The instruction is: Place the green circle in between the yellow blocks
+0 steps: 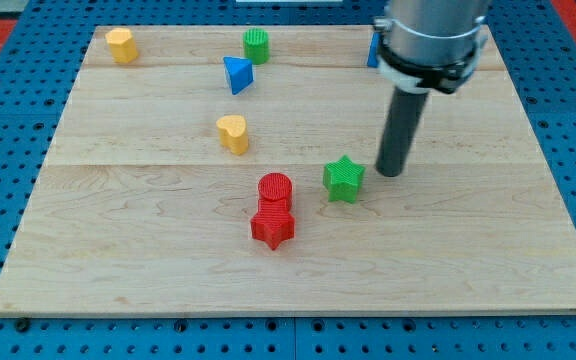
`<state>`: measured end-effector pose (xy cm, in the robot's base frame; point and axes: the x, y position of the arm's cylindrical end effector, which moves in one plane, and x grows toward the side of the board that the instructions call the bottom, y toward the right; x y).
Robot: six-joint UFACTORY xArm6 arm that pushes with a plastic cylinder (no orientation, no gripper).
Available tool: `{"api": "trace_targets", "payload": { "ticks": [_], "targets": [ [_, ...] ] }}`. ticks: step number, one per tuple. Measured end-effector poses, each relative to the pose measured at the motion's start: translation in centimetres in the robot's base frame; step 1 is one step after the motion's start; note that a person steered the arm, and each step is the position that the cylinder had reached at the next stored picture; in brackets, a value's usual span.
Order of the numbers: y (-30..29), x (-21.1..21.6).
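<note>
The green circle [256, 45] stands near the view's top, just above the blue triangle [236, 74]. One yellow block [121, 45] sits at the top left corner. The other, a yellow heart [233, 133], sits left of centre. My tip [390, 172] rests on the board right of centre, just to the right of the green star [344, 179]. It is far from the green circle, to its lower right.
A red circle [275, 189] and a red star [273, 227] touch each other below centre. A blue block [373, 52] is mostly hidden behind the arm at the top right. The wooden board [118, 250] lies on a blue pegboard.
</note>
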<state>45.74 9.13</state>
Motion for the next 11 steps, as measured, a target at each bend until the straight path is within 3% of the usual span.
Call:
{"api": "trace_targets", "payload": {
  "ticks": [1, 2, 3, 5, 6, 10, 11],
  "targets": [
    [-5.2, 4.2],
    [-3.6, 2.2],
    [-1.1, -5.6],
    [-9.7, -21.5],
    [-11.6, -26.0],
    [-22.2, -15.6],
    [-24.1, -19.1]
  ]
}}
